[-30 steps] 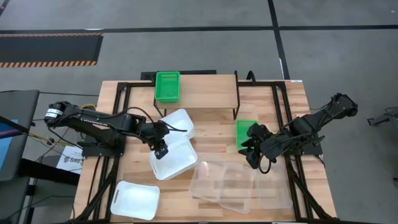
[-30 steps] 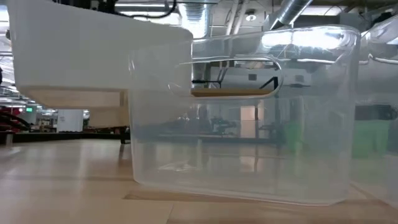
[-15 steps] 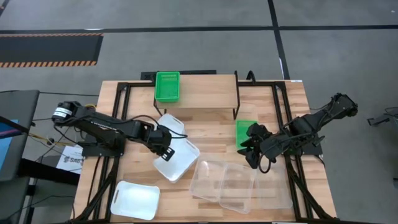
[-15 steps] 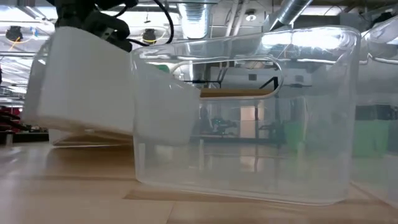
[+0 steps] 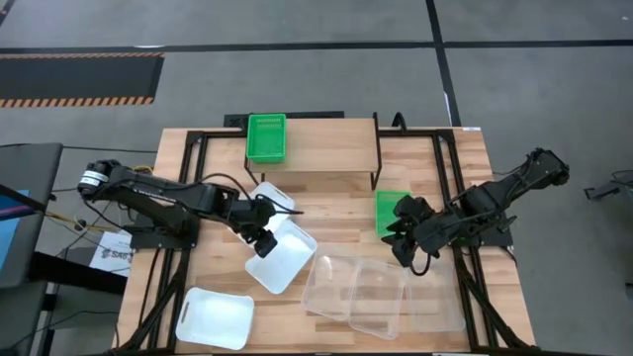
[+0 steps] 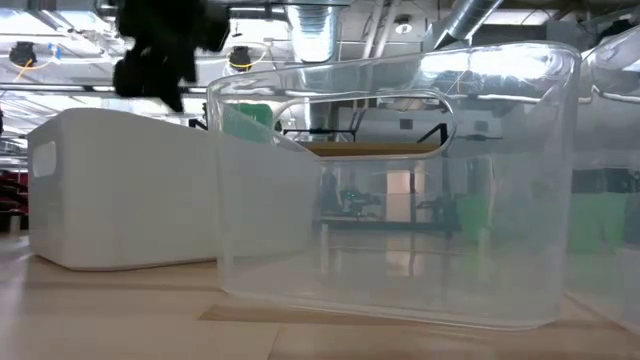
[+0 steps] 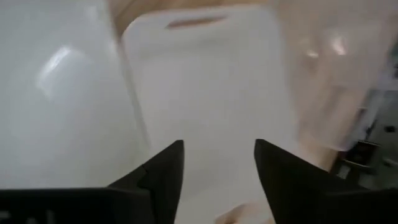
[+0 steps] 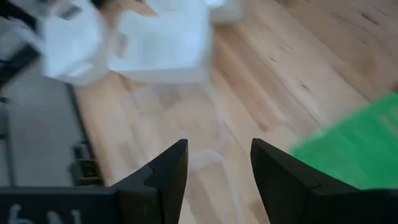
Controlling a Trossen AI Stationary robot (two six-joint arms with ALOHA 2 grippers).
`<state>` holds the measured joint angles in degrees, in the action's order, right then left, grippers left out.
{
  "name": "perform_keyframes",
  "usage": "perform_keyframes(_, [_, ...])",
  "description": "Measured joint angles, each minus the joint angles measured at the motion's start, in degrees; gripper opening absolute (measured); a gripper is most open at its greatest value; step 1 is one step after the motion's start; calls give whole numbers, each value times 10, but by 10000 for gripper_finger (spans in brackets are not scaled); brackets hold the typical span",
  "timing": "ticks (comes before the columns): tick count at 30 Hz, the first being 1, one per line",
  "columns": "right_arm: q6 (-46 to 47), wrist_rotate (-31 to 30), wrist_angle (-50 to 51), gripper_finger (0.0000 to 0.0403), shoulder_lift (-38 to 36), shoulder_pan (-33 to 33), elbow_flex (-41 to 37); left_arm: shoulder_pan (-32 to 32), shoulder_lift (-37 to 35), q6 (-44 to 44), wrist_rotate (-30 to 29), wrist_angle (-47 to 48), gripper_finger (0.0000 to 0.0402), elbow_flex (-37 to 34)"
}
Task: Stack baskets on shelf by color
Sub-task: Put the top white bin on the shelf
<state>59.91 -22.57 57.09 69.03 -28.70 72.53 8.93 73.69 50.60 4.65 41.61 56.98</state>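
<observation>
Resting now on table: white basket I just dropped, beside second white one, left-centre. Left gripper jaws spread, empty, above it. Right gripper wide, idle near green basket. Shelf placement still pending.

1. The shelf, a light-wood board on thin black legs, stands at the far side of the surface.
2. One green basket sits upright on the shelf's left end; another green basket lies on the surface near the shelf's right leg.
3. Two white baskets lie side by side and askew mid-surface; a third white basket lies at the near-left corner.
4. Clear baskets cluster upright at the near-right, overlapping.
</observation>
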Motion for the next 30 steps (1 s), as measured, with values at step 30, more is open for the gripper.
perform_keyframes(30, [144,45,188,201,142,120,0,44,-7,-254,-27,180,217,115])
